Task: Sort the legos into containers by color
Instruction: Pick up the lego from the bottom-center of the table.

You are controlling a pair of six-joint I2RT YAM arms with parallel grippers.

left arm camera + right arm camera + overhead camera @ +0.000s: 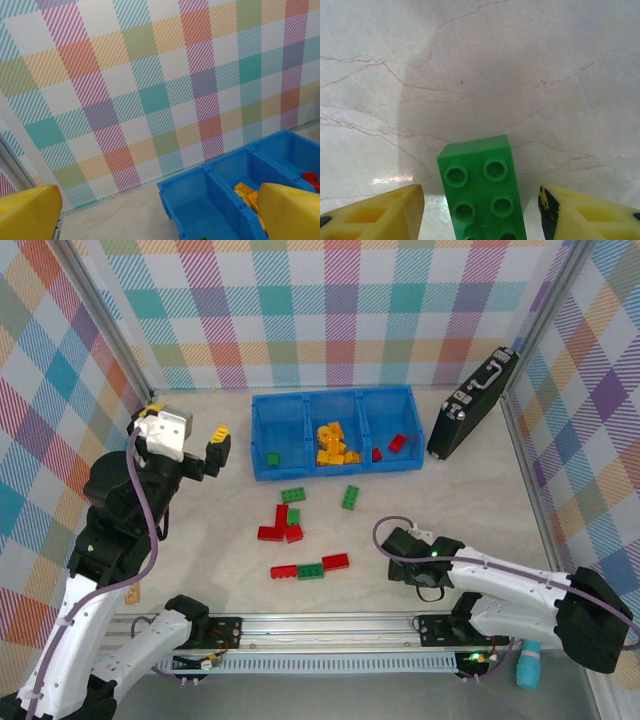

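Table (490,510): pale marbled top, carrying everything listed below.
Blue bin (335,473): standing at the middle of the far edge, its three compartments lying side by side.
Left compartment (285,420): holding one green lego (272,458) at its near wall.
Middle compartment (312,425): holding a heap of yellow-orange legos (332,445).
Right compartment (385,415): holding red legos (398,443); the count is hard to make out at this size.
Black case (470,405): leaning at the far right corner, just beside the bin's right end.
Left gripper (216,448): hanging raised near the bin's left end, jaws standing wide apart with nothing between them.
Right gripper (481,197): sitting low toward the near edge, right of centre, jaws spread and straddling the green brick (482,195), a gap showing on each side.
Loose legos (290,525): red and green pieces lying mid-table, between the bin and the near edge.
Green brick: lying studs-up on the bare table between the yellow fingers (380,215).
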